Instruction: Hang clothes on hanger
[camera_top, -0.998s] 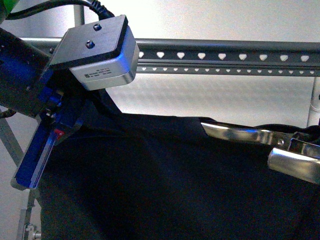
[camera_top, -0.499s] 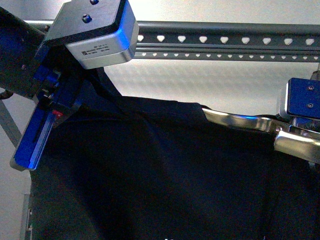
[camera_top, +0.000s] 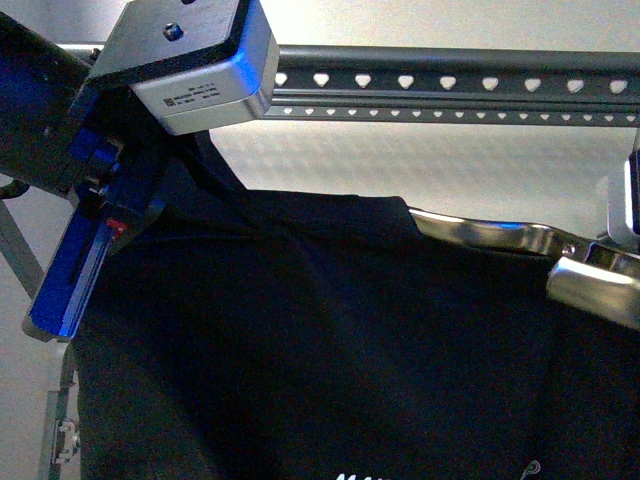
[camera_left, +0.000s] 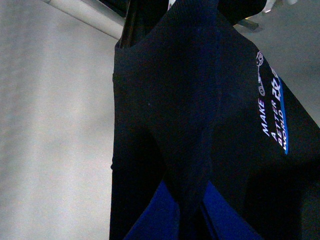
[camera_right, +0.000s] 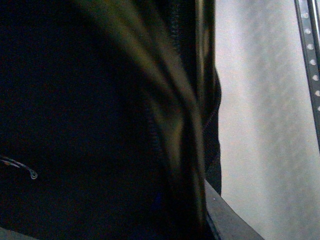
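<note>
Front view: the shirt (camera_top: 300, 370) is already on the coat hanger (camera_top: 500, 238). Both are up in the air, close under the rack (camera_top: 450, 95) but not touching it, as far as I can see. So approx. half of the task is done. What is left, in my judgement: bring the coat hanger up to the rack, hook it there, then let go w/ both claws. The top part of the coat hanger is not in view, so I cannot say where it stands now.

L claw (camera_left: 186, 197) is pinching a fold of the shirt between its blue fingers (camera_left: 150, 220). The rest of the cloth falls away from this claw, w/ the white-blue print (camera_left: 272, 117) off to one side. R claw (camera_top: 622, 225) shows only at the frame edge, just beside the end of the coat hanger. Spread or pressed together, I cannot tell; R wrist view is too dark and blurred to help.

Materials: the shirt is black, soft, matte cloth in loose folds. The coat hanger is polished metal, curved, mirror-like. The rack is grey matte metal, long and straight, w/ rows of heart-shaped holes.
</note>
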